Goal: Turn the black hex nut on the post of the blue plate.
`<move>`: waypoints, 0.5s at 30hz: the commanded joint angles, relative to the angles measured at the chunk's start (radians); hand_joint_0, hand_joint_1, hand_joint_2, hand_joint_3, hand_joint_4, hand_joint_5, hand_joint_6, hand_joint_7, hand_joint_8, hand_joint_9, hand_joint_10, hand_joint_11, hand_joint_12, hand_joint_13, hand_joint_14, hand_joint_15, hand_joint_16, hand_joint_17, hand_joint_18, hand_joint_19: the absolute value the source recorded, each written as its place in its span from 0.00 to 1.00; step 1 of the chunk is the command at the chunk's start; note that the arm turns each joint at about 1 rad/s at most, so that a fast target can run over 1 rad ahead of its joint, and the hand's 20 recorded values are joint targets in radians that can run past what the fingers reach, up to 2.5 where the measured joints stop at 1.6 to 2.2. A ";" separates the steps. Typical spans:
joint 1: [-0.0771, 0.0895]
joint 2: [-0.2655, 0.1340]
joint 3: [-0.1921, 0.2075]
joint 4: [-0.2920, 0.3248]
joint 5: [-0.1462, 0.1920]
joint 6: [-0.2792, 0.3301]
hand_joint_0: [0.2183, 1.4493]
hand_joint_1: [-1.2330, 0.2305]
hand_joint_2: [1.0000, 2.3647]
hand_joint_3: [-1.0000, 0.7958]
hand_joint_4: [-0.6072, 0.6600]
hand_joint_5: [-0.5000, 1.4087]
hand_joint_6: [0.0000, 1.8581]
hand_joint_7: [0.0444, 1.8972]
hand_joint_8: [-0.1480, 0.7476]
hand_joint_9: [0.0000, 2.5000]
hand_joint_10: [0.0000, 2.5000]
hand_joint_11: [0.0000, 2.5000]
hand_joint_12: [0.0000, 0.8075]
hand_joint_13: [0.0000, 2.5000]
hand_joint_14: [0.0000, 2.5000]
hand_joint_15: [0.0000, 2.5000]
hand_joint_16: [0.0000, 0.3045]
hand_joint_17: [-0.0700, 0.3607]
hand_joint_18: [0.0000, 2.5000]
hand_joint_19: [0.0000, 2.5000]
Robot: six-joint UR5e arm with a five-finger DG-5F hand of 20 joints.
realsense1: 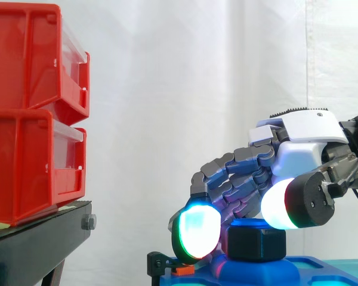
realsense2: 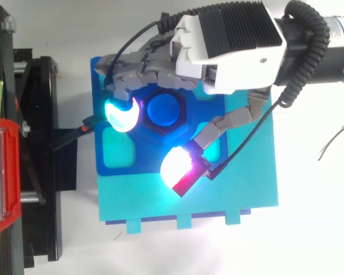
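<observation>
bright, even light washes out the white curtain.

The side camera sits close and level with the hand. It looks flat across the nut and plate under the hand toward the curtain behind it, with the bins well ahead of the hand. The top camera hangs close above the hand and faces straight down. Both views share the hand, nut, plate, bins and stand.
</observation>
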 commanded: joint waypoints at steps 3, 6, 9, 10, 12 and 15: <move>0.000 0.000 -0.008 0.003 -0.001 -0.004 0.13 0.36 0.00 0.28 0.85 0.13 0.27 0.49 0.74 0.15 0.00 0.07 0.78 0.23 0.00 0.20 0.27 0.59 0.22 0.12; 0.000 0.000 -0.028 0.026 0.000 -0.002 0.13 0.37 0.00 0.28 0.86 0.13 0.27 0.49 0.74 0.15 0.00 0.07 0.78 0.23 0.00 0.21 0.27 0.59 0.22 0.11; -0.002 0.000 -0.027 0.029 0.000 0.002 0.13 0.37 0.00 0.28 0.86 0.13 0.27 0.49 0.74 0.15 0.00 0.07 0.78 0.23 0.00 0.21 0.27 0.59 0.23 0.11; -0.002 0.000 -0.028 0.032 0.002 0.002 0.13 0.37 0.00 0.28 0.86 0.13 0.27 0.49 0.74 0.15 0.00 0.07 0.79 0.23 0.00 0.21 0.27 0.59 0.23 0.11; 0.000 0.000 -0.027 0.035 0.000 0.002 0.13 0.37 0.00 0.28 0.86 0.13 0.27 0.49 0.74 0.15 0.00 0.07 0.78 0.23 0.00 0.21 0.27 0.59 0.23 0.11; 0.002 0.000 -0.028 0.043 0.000 -0.001 0.13 0.37 0.00 0.28 0.86 0.13 0.27 0.49 0.74 0.15 0.00 0.07 0.78 0.23 0.00 0.21 0.27 0.59 0.23 0.11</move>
